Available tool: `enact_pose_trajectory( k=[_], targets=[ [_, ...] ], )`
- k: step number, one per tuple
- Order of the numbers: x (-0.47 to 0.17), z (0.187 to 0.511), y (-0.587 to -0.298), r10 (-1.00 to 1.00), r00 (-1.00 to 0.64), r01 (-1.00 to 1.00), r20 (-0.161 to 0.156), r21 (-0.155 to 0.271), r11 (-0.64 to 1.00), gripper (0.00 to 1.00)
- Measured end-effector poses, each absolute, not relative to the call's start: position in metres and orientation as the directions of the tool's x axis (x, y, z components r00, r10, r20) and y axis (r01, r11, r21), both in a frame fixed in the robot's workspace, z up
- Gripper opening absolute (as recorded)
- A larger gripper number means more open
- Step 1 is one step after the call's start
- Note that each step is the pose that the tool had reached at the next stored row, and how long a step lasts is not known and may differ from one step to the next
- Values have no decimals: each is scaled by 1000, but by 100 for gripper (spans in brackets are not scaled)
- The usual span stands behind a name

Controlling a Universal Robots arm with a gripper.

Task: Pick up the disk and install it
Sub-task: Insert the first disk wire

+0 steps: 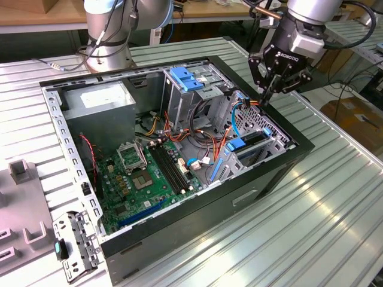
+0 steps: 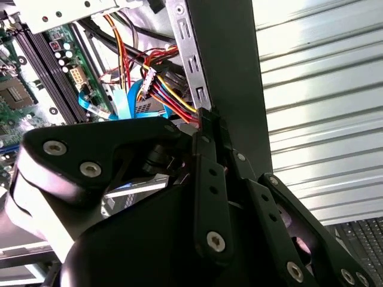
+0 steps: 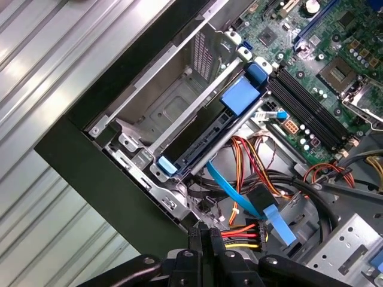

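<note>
The disk (image 1: 252, 140) stands on edge in the metal bay at the near corner of the open computer case (image 1: 197, 215), toward the exterior view's right. Its blue carrier (image 3: 238, 99) frames it, and the first wrist view shows the disk (image 3: 209, 143) edge-on between the bay's rails. My gripper (image 1: 264, 99) hangs just behind that bay at the case's edge, fingers shut together. The fingertips (image 3: 206, 238) rest against a bundle of red, yellow and orange wires (image 3: 239, 234) ending in a black connector (image 3: 263, 230). Whether they pinch the wires, I cannot tell. The fingertips (image 2: 209, 122) also meet the wires in the second wrist view.
A green motherboard (image 1: 149, 173) covers part of the case floor. A metal cage with a blue latch (image 1: 185, 78) and a big grey box (image 1: 99, 101) stand at the back. A loose metal bracket (image 1: 75, 245) and grey fixtures (image 1: 18, 203) lie on the slatted table, exterior view's left.
</note>
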State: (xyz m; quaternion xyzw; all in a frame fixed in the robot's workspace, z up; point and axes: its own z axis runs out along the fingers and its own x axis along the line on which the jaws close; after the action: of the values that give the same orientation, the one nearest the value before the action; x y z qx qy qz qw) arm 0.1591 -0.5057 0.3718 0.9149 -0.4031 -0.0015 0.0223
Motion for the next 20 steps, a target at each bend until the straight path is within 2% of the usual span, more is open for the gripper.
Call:
enact_pose_trajectory(
  k=[7,20],
  targets=[
    [159,372,-506,-804,595,-803,15,42,-594,17],
    [158,372,-506,-808,589,-807,15,42,-588,17]
  ],
)
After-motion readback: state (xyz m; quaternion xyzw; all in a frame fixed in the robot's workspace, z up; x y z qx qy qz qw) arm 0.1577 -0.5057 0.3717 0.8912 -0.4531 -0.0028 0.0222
